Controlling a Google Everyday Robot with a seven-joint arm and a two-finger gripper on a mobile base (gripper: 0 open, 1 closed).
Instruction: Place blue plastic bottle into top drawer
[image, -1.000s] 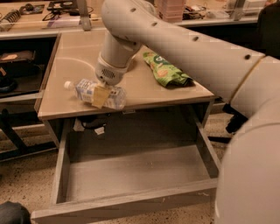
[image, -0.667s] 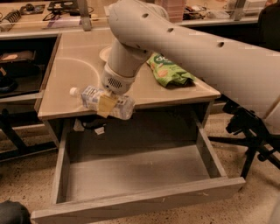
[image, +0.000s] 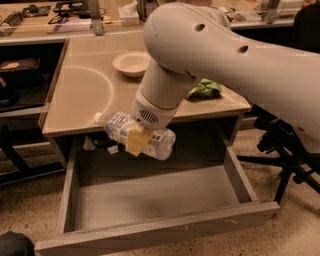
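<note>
Far left of view: dark shelf (image: 20, 80) beside the tan tabletop (image: 85, 95). Under the tabletop's front edge the top drawer (image: 150, 232) stands pulled out wide, grey wood, front panel nearest the cam. The blue plastic bottle (image: 162, 142) hangs in the air just in front of the table edge, over the drawer's back part, touching neither drawer nor table. It lies approx horiz., white cap to view-left and a bit higher than the btm end. The gripper (image: 137, 141) is clamped on the bottle's mid-section, w/ one tan finger pad (image: 135, 143) flat on the near side of the label; the other finger is hidden behind the bottle. The big white arm (image: 210, 50) rises up and to view-right, covering part of the table. A white bowl (image: 131, 63) sits on the tabletop further back, well apart from the bottle. A green bag (image: 206, 89) lies near the table's right edge, partly hidden by the arm. Far right, on the floor: a black legged base (image: 282, 150).
</note>
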